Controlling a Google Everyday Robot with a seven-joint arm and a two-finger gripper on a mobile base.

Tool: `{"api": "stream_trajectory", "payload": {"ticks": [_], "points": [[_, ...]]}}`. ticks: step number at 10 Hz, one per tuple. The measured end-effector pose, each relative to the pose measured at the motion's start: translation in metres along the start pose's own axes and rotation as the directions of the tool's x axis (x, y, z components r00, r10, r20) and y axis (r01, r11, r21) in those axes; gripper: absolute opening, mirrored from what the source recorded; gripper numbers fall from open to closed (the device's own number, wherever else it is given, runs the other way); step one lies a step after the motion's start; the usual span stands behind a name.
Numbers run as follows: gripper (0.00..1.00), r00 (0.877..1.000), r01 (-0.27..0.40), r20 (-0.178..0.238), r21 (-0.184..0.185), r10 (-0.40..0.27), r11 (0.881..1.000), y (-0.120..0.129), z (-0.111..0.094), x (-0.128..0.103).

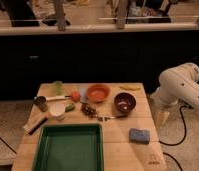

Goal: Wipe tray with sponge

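The dark-green tray (68,149) lies on the near left part of the wooden table (124,152) with nothing in it. The blue-grey sponge (139,135) lies flat on the table to the right of the tray, near the right edge. My gripper (161,118) hangs off the white arm (183,87) beyond the table's right edge. It points down and sits a little to the right of and behind the sponge, apart from it.
Behind the tray stand an orange bowl (98,92), a dark red bowl (125,102), a white cup (57,110), a small green lump (69,107), a metal cup (41,103) and a brush (35,125). A black cable (183,131) runs on the floor at right.
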Motion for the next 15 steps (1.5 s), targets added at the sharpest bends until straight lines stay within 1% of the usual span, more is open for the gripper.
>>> {"api": "stream_trajectory", "payload": {"ticks": [13, 14, 15], "points": [[0.80, 1.000, 0.000, 0.000, 0.000, 0.000, 1.000, 0.0000, -0.0001, 0.0001], [0.80, 1.000, 0.004, -0.004, -0.001, -0.004, 1.000, 0.0011, 0.0006, 0.0002], [0.80, 0.999, 0.029, -0.020, -0.003, -0.029, 1.000, 0.0063, 0.0042, -0.0011]]}}
